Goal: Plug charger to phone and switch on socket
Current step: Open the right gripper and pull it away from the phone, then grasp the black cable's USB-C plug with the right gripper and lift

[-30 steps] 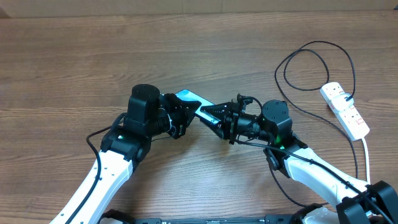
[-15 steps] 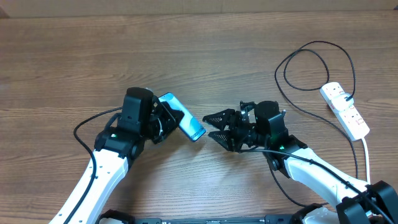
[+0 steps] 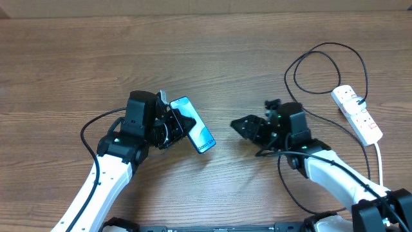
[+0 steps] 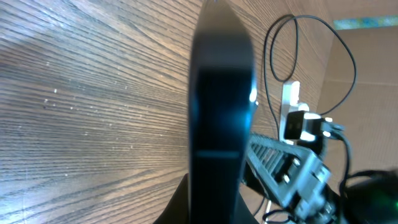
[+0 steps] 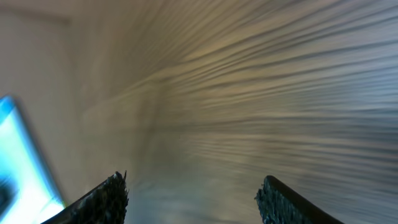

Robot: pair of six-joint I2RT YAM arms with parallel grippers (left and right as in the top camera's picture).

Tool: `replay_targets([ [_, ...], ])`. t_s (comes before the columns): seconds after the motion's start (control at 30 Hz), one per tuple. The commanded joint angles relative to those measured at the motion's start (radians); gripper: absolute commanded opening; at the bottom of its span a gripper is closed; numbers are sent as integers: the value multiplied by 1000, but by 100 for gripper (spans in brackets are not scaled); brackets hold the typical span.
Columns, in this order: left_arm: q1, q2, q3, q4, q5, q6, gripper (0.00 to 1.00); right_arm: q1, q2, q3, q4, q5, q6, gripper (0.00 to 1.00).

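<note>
Phone (image 3: 195,124) in left gripper (image 3: 172,126); charger (image 3: 329,44) plugged into socket (image 3: 358,115)

So the surface is a brown wood-grain table (image 3: 77,64), with the grain running 9 to 3 o'clock from overhead. There's a pale beige band (image 3: 193,5) along the 12 o'clock edge. The left wrist view catches a cardboard-looking brown panel (image 4: 373,93) at 3 o'clock and a teal sliver (image 4: 367,23) around 1 o'clock, too blurry to identify.

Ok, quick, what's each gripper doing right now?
Left gripper: closed, holding the phone.
Right gripper: open, nothing between its fingers.
</note>
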State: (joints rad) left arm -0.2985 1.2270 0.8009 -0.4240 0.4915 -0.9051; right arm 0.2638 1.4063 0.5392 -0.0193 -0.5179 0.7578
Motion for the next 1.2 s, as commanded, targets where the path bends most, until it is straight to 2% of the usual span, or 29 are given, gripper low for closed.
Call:
replay_targets([
  [0.0,3,-10,13,8,53,29,4,-119,-8,6,-90,122,-63,68],
  [0.1,3,-10,13,9,50,29,4,-183,-8,6,-178,273,-139,68],
  [0.2,3,-10,13,10,47,29,4,-187,-8,8,-188,339,-143,68],
  [0.3,3,-10,13,9,35,30,4,-186,-8,58,-209,405,-193,67],
  [0.4,3,-10,13,10,21,31,4,-187,-8,157,-318,544,-202,64],
  [0.57,4,-10,13,10,-12,31,4,-185,41,183,-308,647,-262,60],
  [0.83,5,-10,13,10,-24,32,4,-185,162,183,-285,656,-292,53],
  [0.93,5,-10,13,9,-23,38,4,-185,186,183,-276,649,-292,41],
  [1.1,5,-10,13,9,-23,37,4,-185,237,182,-278,610,-292,34],
  [1.17,5,-10,13,9,-17,37,4,-185,264,182,-273,576,-291,25],
])
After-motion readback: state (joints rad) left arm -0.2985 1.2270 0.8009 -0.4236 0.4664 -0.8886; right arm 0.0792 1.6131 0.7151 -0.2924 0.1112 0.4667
